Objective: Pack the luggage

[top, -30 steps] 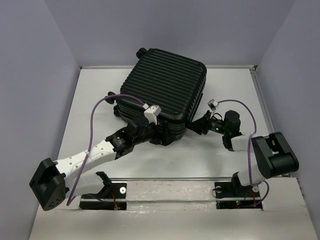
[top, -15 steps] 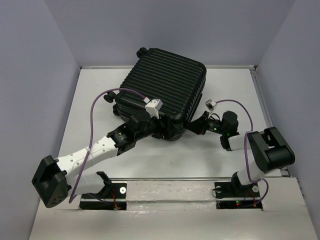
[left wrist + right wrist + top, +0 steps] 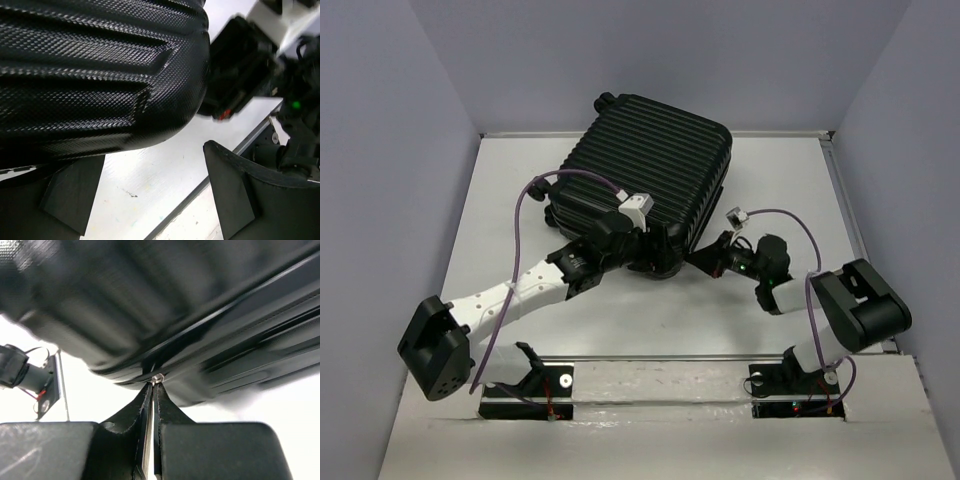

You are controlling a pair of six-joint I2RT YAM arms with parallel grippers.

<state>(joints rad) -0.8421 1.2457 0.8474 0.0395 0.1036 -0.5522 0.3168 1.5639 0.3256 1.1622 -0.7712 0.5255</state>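
The luggage (image 3: 650, 160), a black ribbed hard-shell suitcase, lies shut and flat at the back middle of the table. My left gripper (image 3: 658, 264) is open at its near corner, one finger under the shell edge; the left wrist view shows the shell (image 3: 90, 75) above my open gripper (image 3: 150, 170), nothing between the fingers. My right gripper (image 3: 706, 259) is at the near right edge. In the right wrist view it (image 3: 152, 386) is shut on the metal zipper pull (image 3: 158, 378) at the seam of the luggage (image 3: 175, 305).
The white table (image 3: 770, 180) is boxed by lilac walls on three sides. A metal rail (image 3: 660, 358) runs along the near edge by the arm bases. The two grippers are close together at the case's near corner; the right arm (image 3: 240, 75) shows in the left wrist view.
My right gripper has shut on the zipper pull. My left gripper has moved a little toward the back of the table.
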